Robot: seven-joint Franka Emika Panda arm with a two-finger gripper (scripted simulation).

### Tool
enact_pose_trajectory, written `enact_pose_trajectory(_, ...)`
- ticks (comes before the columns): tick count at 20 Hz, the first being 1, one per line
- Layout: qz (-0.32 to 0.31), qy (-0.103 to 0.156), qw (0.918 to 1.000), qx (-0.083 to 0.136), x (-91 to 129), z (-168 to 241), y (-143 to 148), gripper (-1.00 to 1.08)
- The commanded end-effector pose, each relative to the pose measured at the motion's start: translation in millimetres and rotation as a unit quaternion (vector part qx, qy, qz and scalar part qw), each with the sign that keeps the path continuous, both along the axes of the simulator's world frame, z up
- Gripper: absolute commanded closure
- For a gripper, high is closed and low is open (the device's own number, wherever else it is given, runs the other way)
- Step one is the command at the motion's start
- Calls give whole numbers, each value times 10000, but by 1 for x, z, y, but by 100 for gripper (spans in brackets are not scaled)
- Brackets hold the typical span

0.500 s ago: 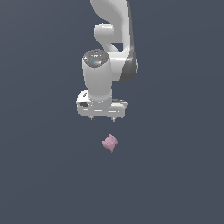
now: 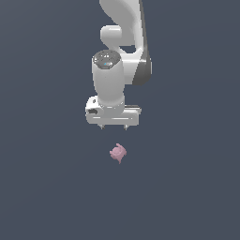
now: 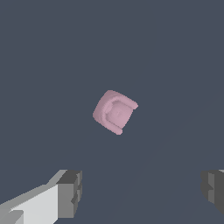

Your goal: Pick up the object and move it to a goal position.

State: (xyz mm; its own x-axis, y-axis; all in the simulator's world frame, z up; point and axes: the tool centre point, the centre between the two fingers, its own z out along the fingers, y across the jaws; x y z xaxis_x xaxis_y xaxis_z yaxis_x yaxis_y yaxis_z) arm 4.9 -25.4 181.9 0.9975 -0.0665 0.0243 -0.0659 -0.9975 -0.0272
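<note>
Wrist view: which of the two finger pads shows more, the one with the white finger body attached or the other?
The pad with the white finger body; the other pad is cropped at the frame edge. The pink object lies beyond them, ungrasped.

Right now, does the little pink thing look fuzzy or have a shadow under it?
In the wrist view the pink object looks sharp, its curved edges plain, with no shadow on the flat grey ground; in the exterior view it is small and a bit soft, again with no shadow, and the white gripper shows gentle shading but no glare.
</note>
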Motion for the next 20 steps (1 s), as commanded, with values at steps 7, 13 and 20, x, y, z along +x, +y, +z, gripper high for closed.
enact_pose_trajectory(7, 2, -25, 10000, 33, 2, 2, 5, -92)
enact_pose_trajectory(13, -273, -1, 9996, 39, 8, -6, 6, -92)
enact_pose_trajectory(20, -887, 53, 9960, 34, 21, -27, 8, -92)
